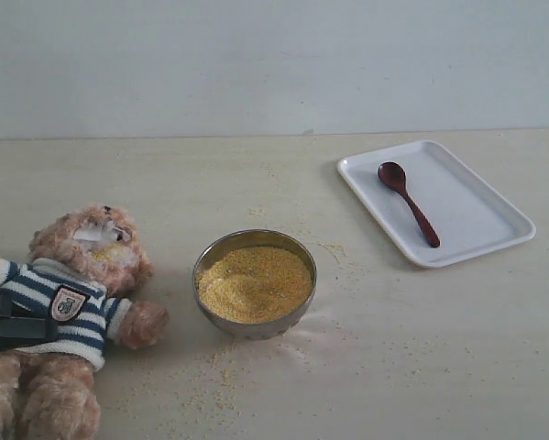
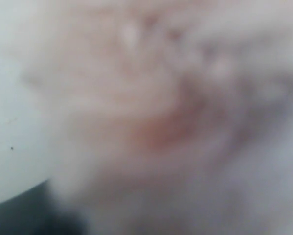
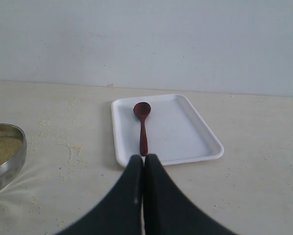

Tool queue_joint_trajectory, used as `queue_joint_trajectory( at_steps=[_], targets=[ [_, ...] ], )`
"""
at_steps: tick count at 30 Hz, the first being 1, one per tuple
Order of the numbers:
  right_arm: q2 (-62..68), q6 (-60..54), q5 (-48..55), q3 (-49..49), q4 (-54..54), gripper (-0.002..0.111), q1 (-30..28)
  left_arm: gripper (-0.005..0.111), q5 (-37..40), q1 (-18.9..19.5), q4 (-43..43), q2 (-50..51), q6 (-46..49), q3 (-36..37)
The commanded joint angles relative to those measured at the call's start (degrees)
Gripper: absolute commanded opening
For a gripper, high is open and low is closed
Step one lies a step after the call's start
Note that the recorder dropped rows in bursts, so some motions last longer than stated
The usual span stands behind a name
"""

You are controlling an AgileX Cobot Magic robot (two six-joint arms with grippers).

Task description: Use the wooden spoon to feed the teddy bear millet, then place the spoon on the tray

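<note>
The teddy bear [image 1: 82, 266] lies on its back at the table's left, in a striped sweater, with millet specks on its muzzle. My left gripper [image 1: 17, 328] shows only as a black part across the bear's torso. Its wrist view is filled with blurred fur [image 2: 151, 98], so how its jaws stand is hidden. Millet [image 1: 254, 282] fills the round metal bowl [image 1: 201, 266] at the centre. The wooden spoon [image 1: 410, 203] lies in the white tray [image 1: 476, 215] at the right. My right gripper [image 3: 144, 157] is shut and empty, held well above the table and well back from the spoon and the tray.
Loose millet grains [image 1: 210, 376] are scattered on the table in front of the bowl and between the bowl and the tray. A plain pale wall [image 1: 274, 64] closes off the back of the table.
</note>
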Motion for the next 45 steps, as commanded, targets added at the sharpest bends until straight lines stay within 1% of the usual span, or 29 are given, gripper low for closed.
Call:
queue_joint_trajectory(
  at_steps=[1, 6, 9, 14, 20, 24, 28, 35, 37, 41, 45],
  targets=[
    [-0.3, -0.1, -0.3, 0.3, 0.1, 0.000, -0.3, 0.051, -0.6, 0.0, -1.4, -0.1, -0.6, -0.4],
    [-0.3, -0.1, -0.3, 0.3, 0.1, 0.000, -0.3, 0.062, 0.4, 0.0, -2.0, -0.2, -0.9, -0.4],
    [-0.3, -0.1, -0.3, 0.3, 0.1, 0.000, -0.3, 0.066, 1.4, 0.0, -2.3, -0.9, -1.2, -0.6],
    [-0.3, -0.1, -0.3, 0.3, 0.1, 0.000, -0.3, 0.066, 0.7, 0.4, -1.1, -4.6, -3.1, -0.6],
    [-0.3, -0.1, -0.3, 0.3, 0.1, 0.000, -0.3, 0.066, 1.9, 5.0, 2.0, -10.0, -7.8, -0.6],
    [-0.3, -0.1, -0.3, 0.3, 0.1, 0.000, -0.3, 0.066, 4.4, 6.9, 3.2, -11.9, -9.0, -0.6],
    [-0.3, -0.1, -0.3, 0.3, 0.1, 0.000, -0.3, 0.066, 2.9, 6.9, 6.8, -12.0, -12.3, -0.5],
    [-0.3, -0.1, -0.3, 0.3, 0.1, 0.000, -0.3, 0.066, 2.3, 6.9, 8.6, -12.6, -14.0, -0.5],
    [-0.3, -0.1, -0.3, 0.3, 0.1, 0.000, -0.3, 0.066, 2.0, 7.4, 9.0, -13.1, -14.7, -0.5],
    [-0.3, -0.1, -0.3, 0.3, 0.1, 0.000, -0.3, 0.066, 2.2, 10.4, 11.4, -15.4, -17.8, -0.6],
    [-0.3, -0.1, -0.3, 0.3, 0.1, 0.000, -0.3, 0.064, 2.8, 13.8, 11.7, -19.2, -18.3, -0.6]
  ],
)
